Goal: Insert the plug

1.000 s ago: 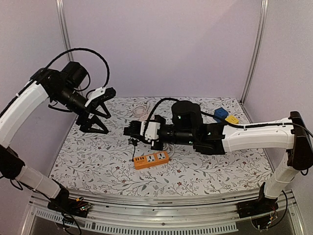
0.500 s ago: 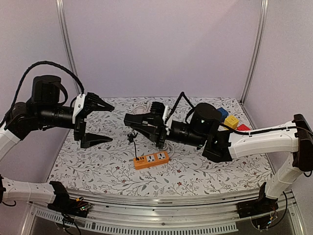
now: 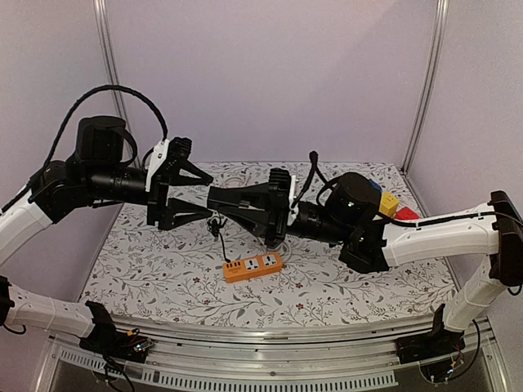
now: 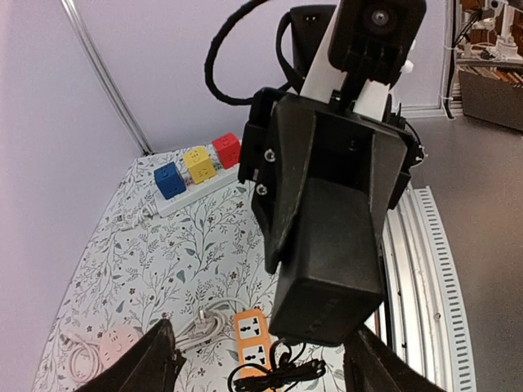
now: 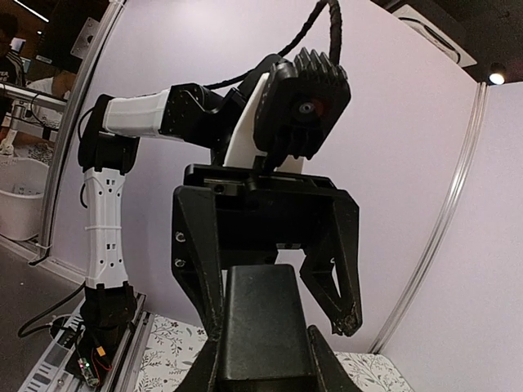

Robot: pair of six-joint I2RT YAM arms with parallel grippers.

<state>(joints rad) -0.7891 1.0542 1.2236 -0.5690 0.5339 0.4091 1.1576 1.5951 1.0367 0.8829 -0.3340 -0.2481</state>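
The plug [image 3: 219, 198] is a black adapter block, held in the air over the table with my right gripper [image 3: 239, 201] shut on it. Its bundled black cord [image 3: 216, 228] hangs below. My left gripper [image 3: 206, 198] faces it, jaws open on either side of the block's free end with gaps showing. In the left wrist view the plug [image 4: 331, 261] fills the middle, above my left gripper [image 4: 261, 371]. In the right wrist view the plug [image 5: 265, 327] sits in my right gripper [image 5: 265, 371]. An orange power strip [image 3: 253, 266] lies on the table below.
A white strip with blue, yellow and red cube sockets [image 3: 384, 198] lies at the back right. A white coiled cable [image 3: 237, 184] lies at the back centre. Purple walls and metal posts [image 3: 106, 73] enclose the flowered table [image 3: 163, 278].
My left arm has swung right and brought its gripper up to the plug, jaws narrowing a little. My right gripper has lifted slightly, still holding the plug.
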